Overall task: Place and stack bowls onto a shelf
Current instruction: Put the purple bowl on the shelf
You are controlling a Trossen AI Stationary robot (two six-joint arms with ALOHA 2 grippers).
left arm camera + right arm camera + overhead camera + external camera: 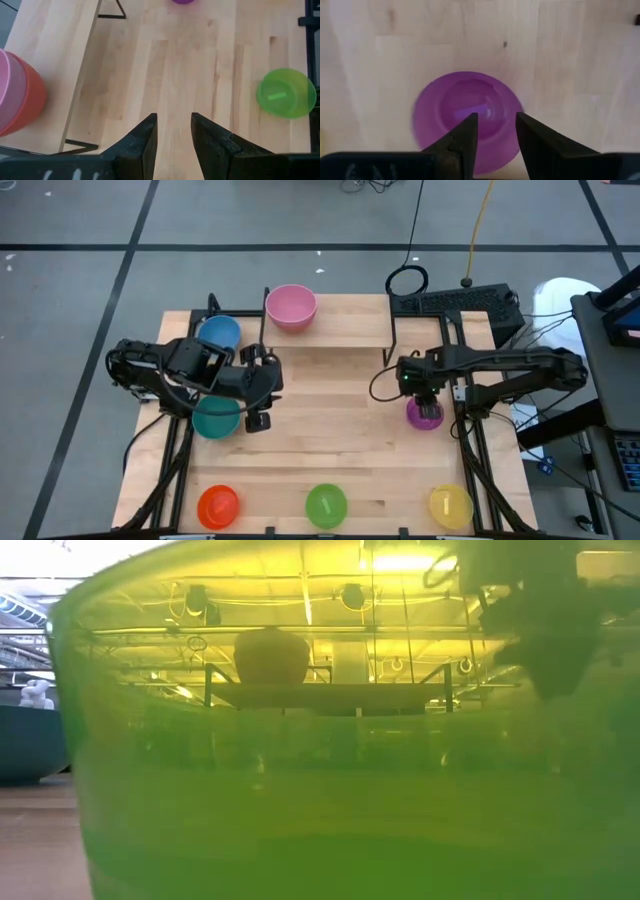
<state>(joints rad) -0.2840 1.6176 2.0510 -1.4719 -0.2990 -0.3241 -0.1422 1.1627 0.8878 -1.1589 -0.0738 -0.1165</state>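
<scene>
Directly above purple bowl (pixel 466 118), right hand (pixel 496 131) points down, fingers apart (left hand (pixel 173 131) too).

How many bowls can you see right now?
8: pink plastic bowl in a red-orange one on the wooden shelf; blue, teal left; purple right; orange, green, yellow front. Stacked ones may hide.

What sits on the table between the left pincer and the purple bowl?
Nothing: in the high view the stretch from the left pincer to the purple bowl is bare tabletop. The left wrist view shows the same bare wood.
</scene>
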